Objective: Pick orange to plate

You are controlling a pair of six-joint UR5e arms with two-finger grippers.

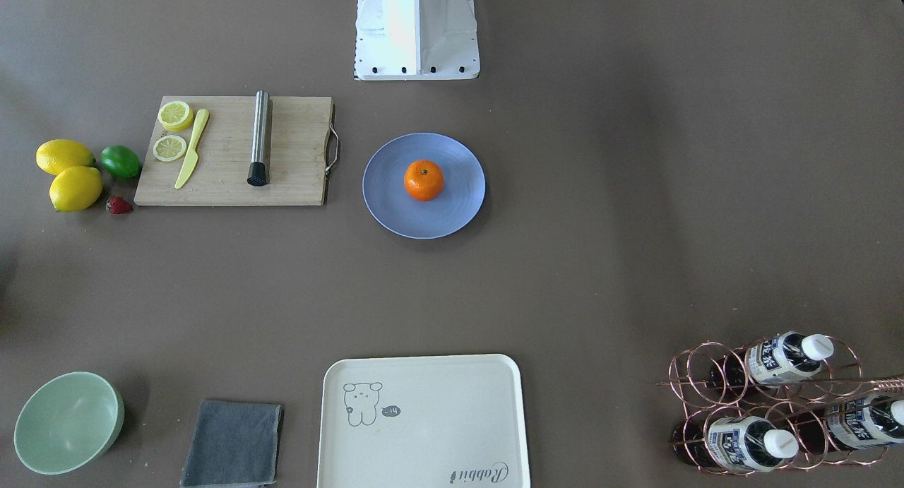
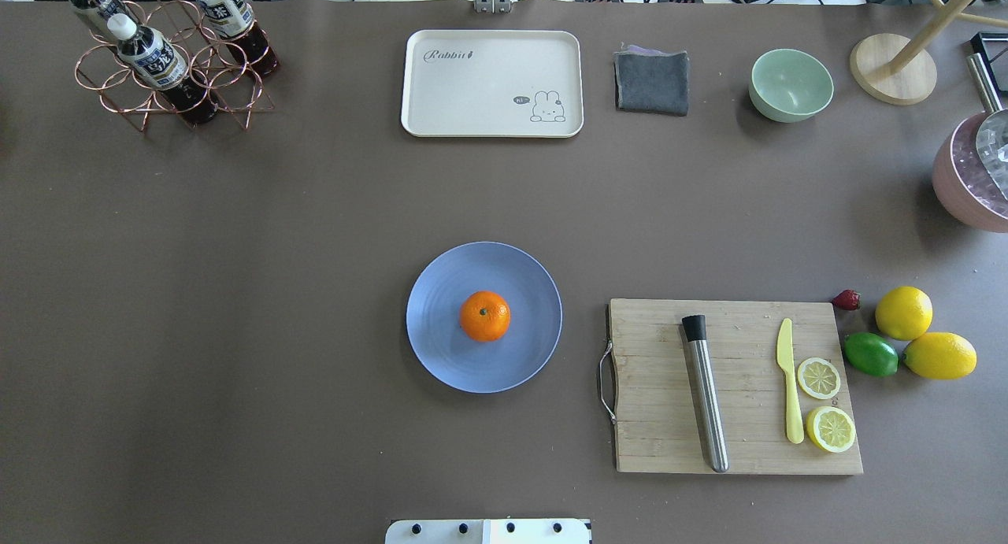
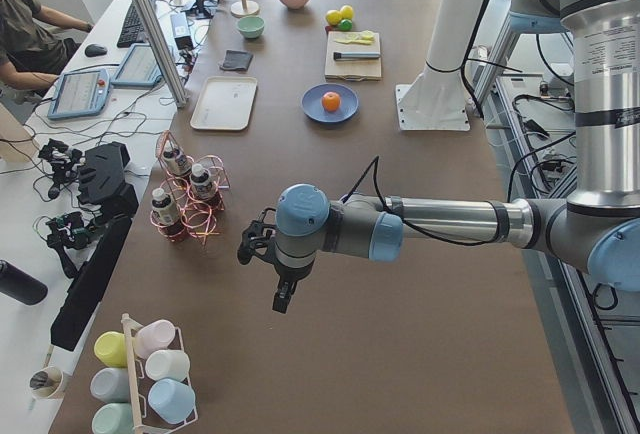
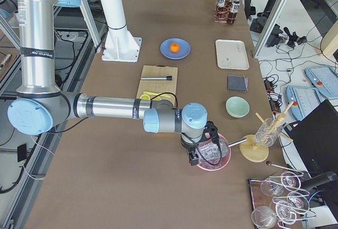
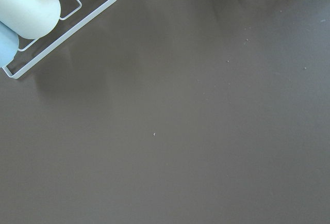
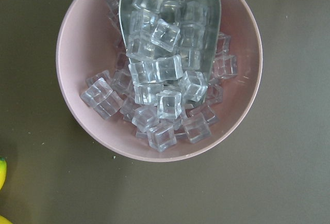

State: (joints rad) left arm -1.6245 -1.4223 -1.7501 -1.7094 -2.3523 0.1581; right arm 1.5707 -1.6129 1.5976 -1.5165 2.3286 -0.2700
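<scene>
The orange rests near the middle of the periwinkle-blue plate, also seen from overhead as orange on plate. Neither arm reaches into those two views. My left gripper hangs over bare table at the left end, far from the plate; only the side view shows it, so I cannot tell its state. My right gripper hovers over a pink bowl of ice cubes at the right end, and I cannot tell its state either.
A cutting board carries a steel muddler, a yellow knife and lemon slices. Lemons, a lime and a strawberry lie beside it. Farther back: cream tray, grey cloth, green bowl, bottle rack. A cup rack stands near my left wrist.
</scene>
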